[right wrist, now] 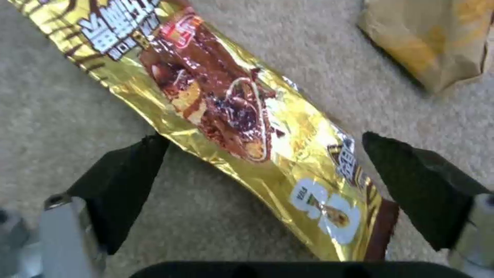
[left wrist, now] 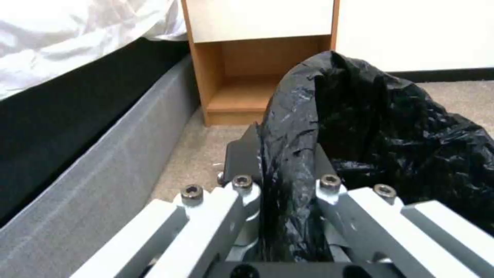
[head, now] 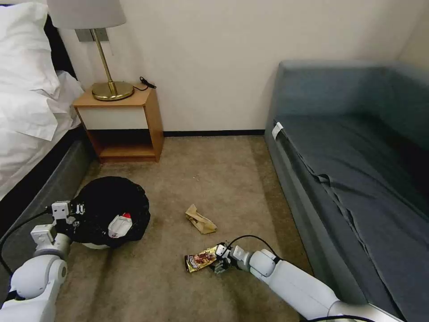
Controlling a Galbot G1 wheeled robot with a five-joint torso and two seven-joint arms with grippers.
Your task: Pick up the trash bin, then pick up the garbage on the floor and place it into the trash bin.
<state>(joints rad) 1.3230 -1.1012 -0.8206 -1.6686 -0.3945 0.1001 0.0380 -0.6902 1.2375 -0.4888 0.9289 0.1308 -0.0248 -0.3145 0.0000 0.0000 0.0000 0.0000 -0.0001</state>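
**Right pincer straddles the gold wrapper on the carpet**

The left pincer point(left wrist: 285, 170) is closed on the rim of the trash bin point(head: 111, 210), its two pads clamped on the black plastic bag point(left wrist: 391, 131) draped over the edge. The bin sits near the bed point(head: 27, 134) side of the floor, in front of the nightstand point(head: 120, 125). A red-and-white crumpled wrapper point(head: 119, 225) already lies inside it.

The right pincer point(right wrist: 262, 185) is down at the carpet point(head: 214, 179), spread open, with one dark pad on each side of the brown-gold snack wrapper point(right wrist: 226, 116). The pads have not closed; carpet shows between each pad and the foil edge. In the head view the wrapper lies flat, extending from the pincer towards the bin side of the floor.

What matters for the grasp is how the wrapper lies: its long axis runs diagonally through the gap between the pads rather than squarely across the closing line, and the pincer is over the end printed with the white figures, not the middle. The pads should therefore meet on the foil's long edges, but somewhat skewed. The right arm is clearly the nearer one, since the left is occupied with the bin.

The tan crumpled paper bag point(head: 200, 220) lies just beyond on the carpet, apart from the wrapper, between it and the nightstand wall.
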